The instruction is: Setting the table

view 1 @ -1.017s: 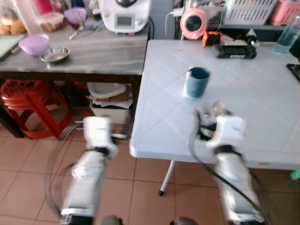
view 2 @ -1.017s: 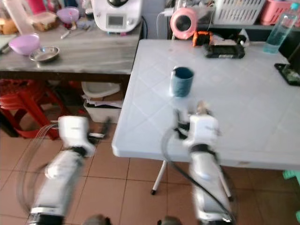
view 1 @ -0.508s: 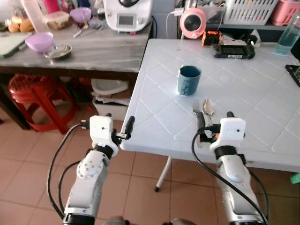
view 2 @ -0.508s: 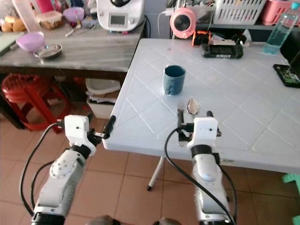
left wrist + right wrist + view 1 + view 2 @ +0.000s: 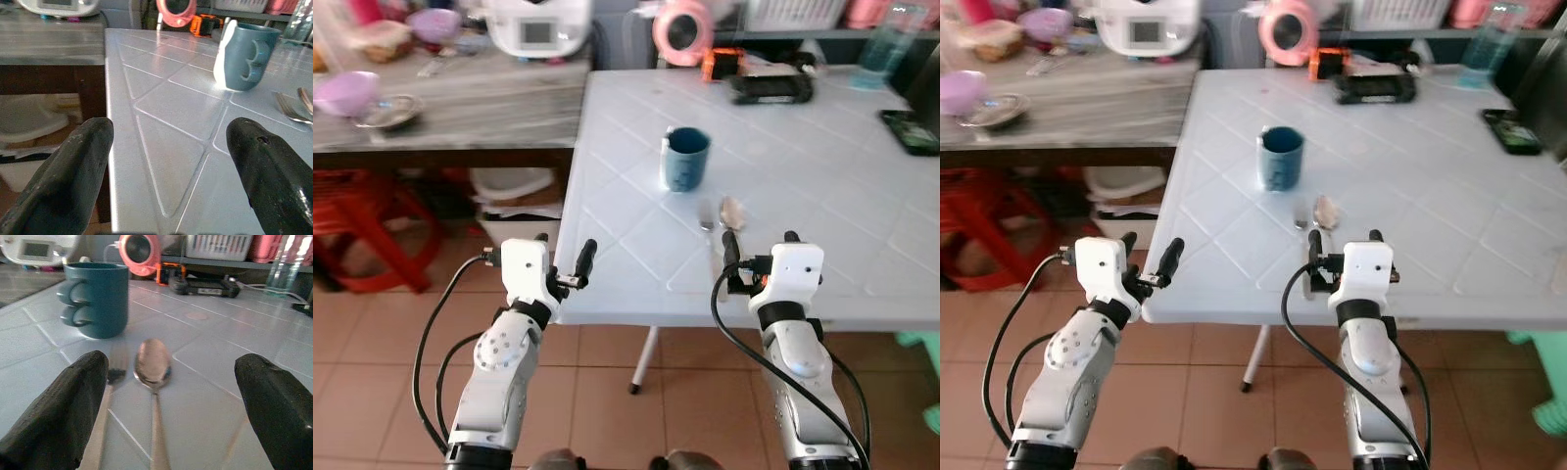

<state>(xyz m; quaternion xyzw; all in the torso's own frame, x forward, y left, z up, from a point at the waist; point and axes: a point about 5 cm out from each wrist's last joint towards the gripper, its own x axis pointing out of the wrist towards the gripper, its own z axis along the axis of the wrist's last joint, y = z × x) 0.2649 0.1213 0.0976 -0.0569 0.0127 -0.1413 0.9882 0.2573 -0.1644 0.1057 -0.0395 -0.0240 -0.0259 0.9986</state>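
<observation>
R fingers [image 5: 78, 411] apart, spoon [image 5: 152, 367] + fork [image 5: 110, 382] on table between them; L fingers [image 5: 73, 176] apart too.

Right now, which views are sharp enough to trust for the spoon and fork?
Eye views: blurred near the table edge, far shelf soft. Right wrist view: spoon fairly crisp, fork smeared and soft, blue mug clear. Left wrist view: glare on the white table, fork at the frame edge.

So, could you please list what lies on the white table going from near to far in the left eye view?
Right claw → fork and spoon → mug → black device
</observation>
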